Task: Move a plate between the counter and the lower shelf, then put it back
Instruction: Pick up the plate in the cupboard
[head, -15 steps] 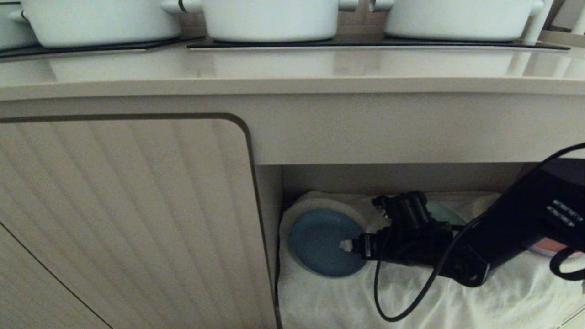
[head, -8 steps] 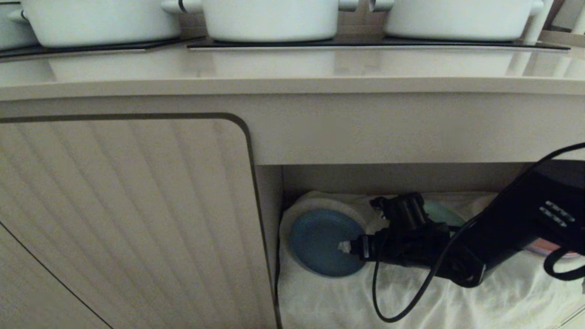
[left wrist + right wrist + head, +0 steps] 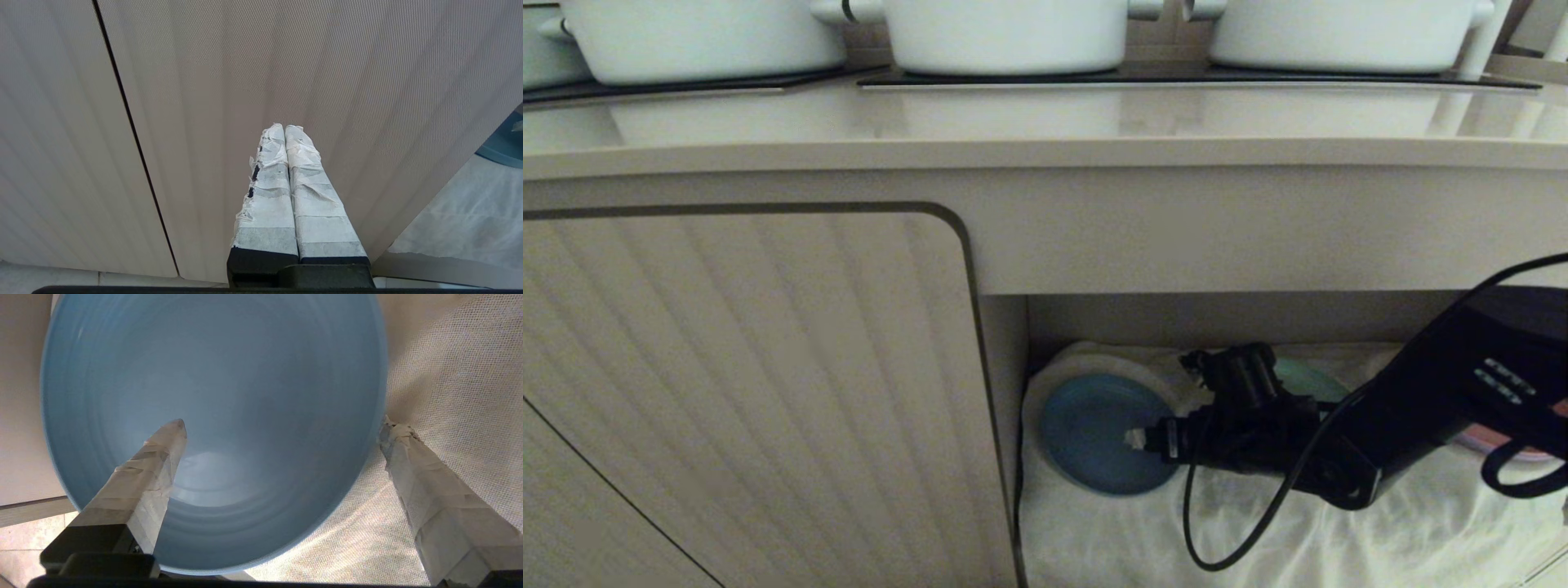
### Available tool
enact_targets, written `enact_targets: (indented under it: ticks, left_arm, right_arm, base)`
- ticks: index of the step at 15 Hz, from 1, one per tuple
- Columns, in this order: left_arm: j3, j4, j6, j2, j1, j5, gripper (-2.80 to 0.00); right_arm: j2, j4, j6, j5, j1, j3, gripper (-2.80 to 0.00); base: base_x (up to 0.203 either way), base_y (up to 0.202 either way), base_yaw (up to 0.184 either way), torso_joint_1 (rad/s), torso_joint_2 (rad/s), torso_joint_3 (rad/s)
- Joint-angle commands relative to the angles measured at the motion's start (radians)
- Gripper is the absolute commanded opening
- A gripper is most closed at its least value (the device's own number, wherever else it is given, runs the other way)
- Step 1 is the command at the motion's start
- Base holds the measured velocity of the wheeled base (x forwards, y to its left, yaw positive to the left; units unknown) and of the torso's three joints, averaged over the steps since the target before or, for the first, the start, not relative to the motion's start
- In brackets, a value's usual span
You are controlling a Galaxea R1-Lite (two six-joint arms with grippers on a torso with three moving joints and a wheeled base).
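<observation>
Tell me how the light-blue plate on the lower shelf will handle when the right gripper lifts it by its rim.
The plate looks rigid and matte, so it probably won't flex or slip much. Gripped at one rim by the right gripper, it may droop. The wrinkly white cloth under it could let it slide if nudged.

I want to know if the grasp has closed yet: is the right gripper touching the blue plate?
Cannot tell. In the right wrist view the right gripper is open astride the plate's rim, but no view shows contact or gap plainly.
</observation>
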Motion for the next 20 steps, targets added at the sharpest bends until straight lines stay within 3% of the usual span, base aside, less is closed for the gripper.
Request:
enact_targets:
  ticks: [1, 2, 20]
  left_arm:
    - [-0.001, 0.0, -0.001, 0.0, 0.0, 0.001, -2.8]
    - [0.0, 0.0, -0.001, 0.0, 0.0, 0.001, -2.8]
    - [0.0, 0.0, -0.001, 0.0, 0.0, 0.001, -2.8]
  right_arm:
    - [0.005, -0.003, 0.002, 0.001, 0.0, -0.001, -0.41]
    - [0.007, -0.003, 0.003, 0.001, 0.0, -0.002, -2.8]
    - [-0.003, 0.01, 0.004, -0.056, 0.001, 0.015, -2.8]
  base:
    - [0.0, 0.0, 0.0, 0.0, 0.0, 0.0]
    - [0.0, 0.0, 0.0, 0.0, 0.0, 0.0]
    - [0.0, 0.0, 0.0, 0.0, 0.0, 0.0]
